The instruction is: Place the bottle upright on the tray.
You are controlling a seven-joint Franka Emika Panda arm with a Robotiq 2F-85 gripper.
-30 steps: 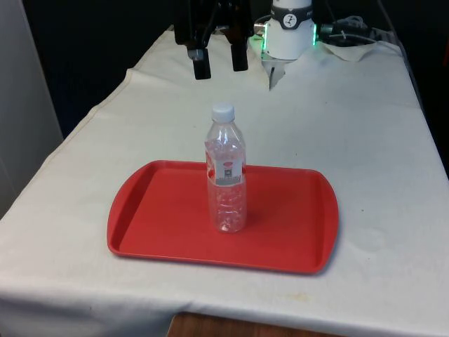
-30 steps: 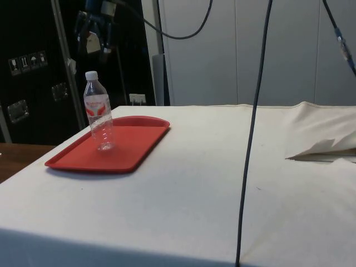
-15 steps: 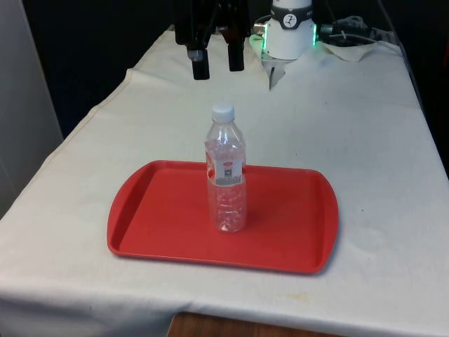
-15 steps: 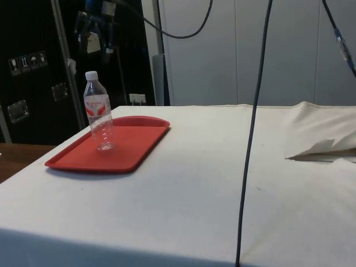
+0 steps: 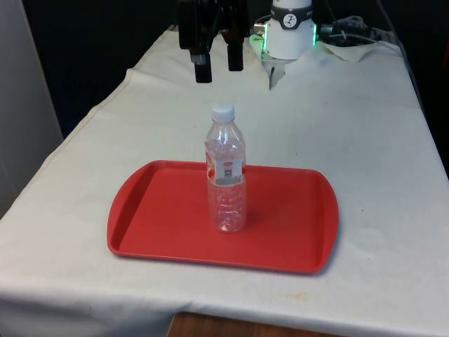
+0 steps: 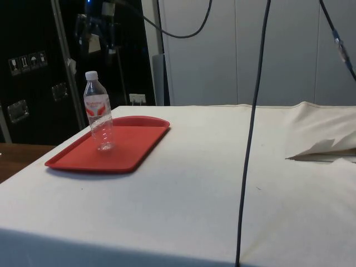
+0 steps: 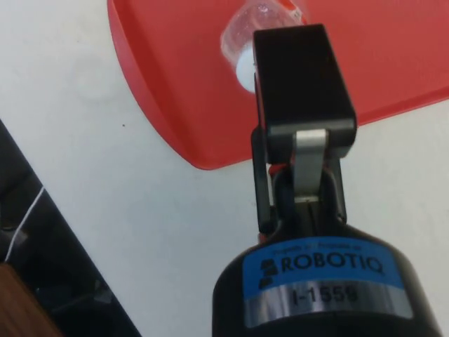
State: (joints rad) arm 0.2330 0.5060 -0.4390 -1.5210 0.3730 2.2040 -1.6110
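A clear plastic bottle (image 5: pixel 226 175) with a white cap and a red-and-white label stands upright near the middle of the red tray (image 5: pixel 154 210). In the side view the bottle (image 6: pixel 98 118) stands upright on the tray (image 6: pixel 133 144) with nothing touching it. My black gripper (image 5: pixel 219 67) hangs open and empty well above the bottle, over the tray. The side view puts the gripper (image 6: pixel 100 40) high over the bottle's cap. In the wrist view one finger (image 7: pixel 302 77) lies partly across the bottle's cap (image 7: pixel 245 67), far below.
The tray lies on the white cloth (image 5: pixel 351 126) near the table's front edge. Crumpled cloth (image 6: pixel 325 147) is bunched at the far end by the robot's base (image 5: pixel 291 31). A dark cable (image 6: pixel 251 122) hangs across the side view.
The gripper has shifted only slightly, staying open above the bottle. The bottle and tray have not moved.
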